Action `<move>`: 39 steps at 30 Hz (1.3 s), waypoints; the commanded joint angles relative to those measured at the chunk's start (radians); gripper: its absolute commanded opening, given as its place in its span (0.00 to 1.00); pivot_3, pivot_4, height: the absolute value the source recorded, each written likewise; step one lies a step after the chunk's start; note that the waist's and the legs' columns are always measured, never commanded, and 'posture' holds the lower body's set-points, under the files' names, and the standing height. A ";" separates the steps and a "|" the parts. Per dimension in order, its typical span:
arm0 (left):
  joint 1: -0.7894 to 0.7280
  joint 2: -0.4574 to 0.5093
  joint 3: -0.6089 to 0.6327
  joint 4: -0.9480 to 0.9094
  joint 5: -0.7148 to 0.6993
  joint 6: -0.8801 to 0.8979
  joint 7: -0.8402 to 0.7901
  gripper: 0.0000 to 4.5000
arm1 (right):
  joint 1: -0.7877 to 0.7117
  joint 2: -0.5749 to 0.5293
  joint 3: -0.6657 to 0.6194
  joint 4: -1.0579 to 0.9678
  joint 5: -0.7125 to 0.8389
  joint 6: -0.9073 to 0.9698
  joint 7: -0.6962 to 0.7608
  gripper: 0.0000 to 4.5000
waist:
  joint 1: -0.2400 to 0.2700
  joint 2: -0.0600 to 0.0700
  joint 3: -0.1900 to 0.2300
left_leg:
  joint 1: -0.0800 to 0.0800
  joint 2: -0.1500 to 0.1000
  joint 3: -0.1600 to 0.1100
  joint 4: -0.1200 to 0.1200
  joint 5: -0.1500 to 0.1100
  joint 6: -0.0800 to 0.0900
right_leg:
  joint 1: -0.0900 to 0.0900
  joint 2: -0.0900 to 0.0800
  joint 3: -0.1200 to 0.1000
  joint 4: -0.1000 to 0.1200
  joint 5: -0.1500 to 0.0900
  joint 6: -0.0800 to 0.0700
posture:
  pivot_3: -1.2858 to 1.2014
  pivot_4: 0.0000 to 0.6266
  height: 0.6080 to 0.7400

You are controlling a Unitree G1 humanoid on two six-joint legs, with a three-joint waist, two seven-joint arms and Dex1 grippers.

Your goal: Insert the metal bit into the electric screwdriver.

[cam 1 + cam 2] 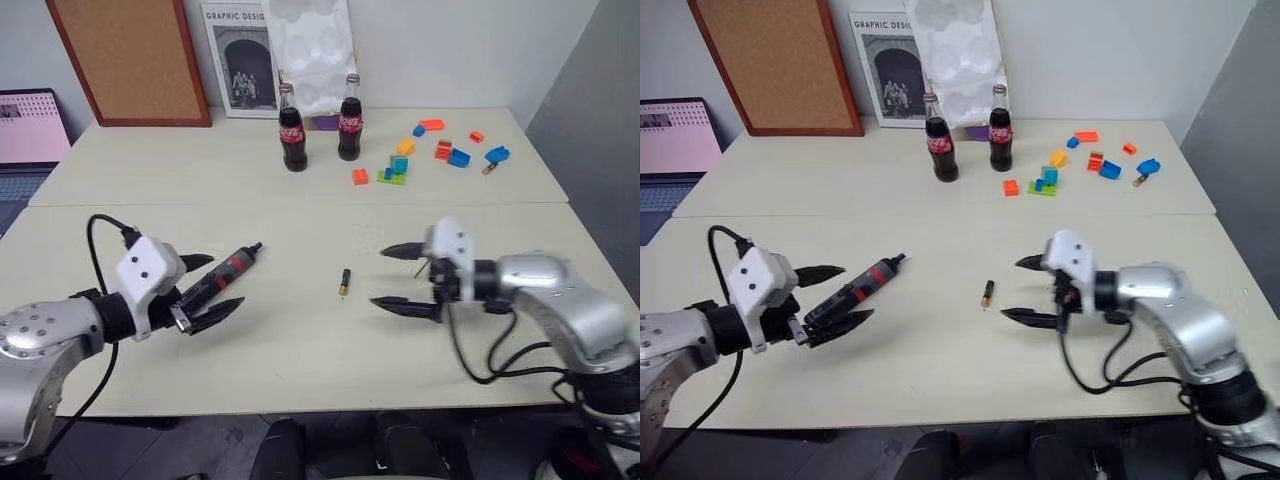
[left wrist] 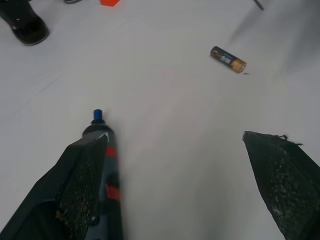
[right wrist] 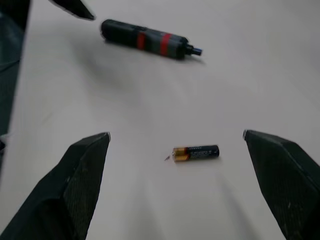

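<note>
The electric screwdriver (image 1: 232,266), black with a red band, lies on the pale table (image 1: 300,350) at the left, its narrow nose pointing to the far right. My left gripper (image 1: 226,281) is open with the screwdriver's rear half between its fingers; in the left wrist view the body (image 2: 111,167) runs close along one finger (image 2: 80,190). My right gripper (image 1: 378,275) is open at the middle right, its tips just right of a short black battery with a brass end (image 1: 344,282). The right wrist view shows that battery (image 3: 196,152) ahead between the fingers. The metal bit is faintly visible between my right gripper's fingers in the left eye view.
Two cola bottles (image 1: 292,130) (image 1: 349,120) stand at the back centre. Coloured toy bricks (image 1: 440,150) are scattered at the back right. A corkboard (image 1: 130,60) and a poster (image 1: 240,60) lean on the wall. A seam (image 1: 300,204) crosses the tabletop.
</note>
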 commanded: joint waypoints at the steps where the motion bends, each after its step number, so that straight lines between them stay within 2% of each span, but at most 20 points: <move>1: -0.013 0.012 -0.016 -0.026 0.006 -0.029 -0.010 1.00 | -0.035 0.104 0.043 -0.005 -0.009 0.143 -0.128 1.00 | 0.002 0.000 0.000 | -0.001 0.000 0.000 0.000 0.000 0.000 | 0.000 0.000 0.000 0.000 0.000 0.000 | 0.52 0.24 1.00; 9: -0.024 0.011 -0.044 -0.011 0.021 -0.057 -0.022 1.00 | -0.078 0.263 0.141 0.106 -0.096 0.253 -0.294 1.00 | 0.000 0.000 0.000 | -0.001 0.000 -0.001 0.000 0.000 0.000 | -0.001 0.000 0.000 0.000 0.000 0.000 | 0.52 0.24 1.00; 22: 0.009 0.001 -0.049 0.007 0.049 -0.112 -0.030 1.00 | -0.107 0.278 0.190 0.203 -0.216 0.206 -0.356 1.00 | -0.001 0.000 0.000 | 0.000 0.000 -0.001 0.000 0.000 0.000 | -0.001 0.001 -0.001 0.000 0.000 -0.001 | 0.52 0.24 1.00; 34: 0.013 -0.006 -0.065 0.042 0.067 -0.164 -0.042 1.00 | -0.056 0.290 0.138 0.174 -0.224 0.242 -0.375 1.00 | -0.002 0.000 0.000 | 0.000 0.000 -0.001 -0.001 0.000 0.000 | -0.001 0.001 0.000 0.000 0.000 -0.001 | 0.52 0.24 1.00; 38: 0.014 -0.004 -0.069 0.058 0.072 -0.182 -0.052 1.00 | -0.060 0.346 0.091 0.194 -0.191 0.274 -0.389 0.83 | -0.002 0.000 0.000 | 0.000 0.000 -0.001 -0.001 0.000 0.000 | -0.001 0.001 -0.001 0.000 0.000 -0.001 | 0.52 0.24 1.00; 39: 0.008 -0.001 -0.066 0.058 0.067 -0.178 -0.054 1.00 | -0.068 0.356 0.079 0.195 -0.186 0.287 -0.390 0.74 | -0.002 0.000 0.000 | 0.000 0.001 -0.001 -0.001 0.000 0.000 | -0.001 0.001 -0.001 0.000 0.000 -0.001 | 0.52 0.24 1.00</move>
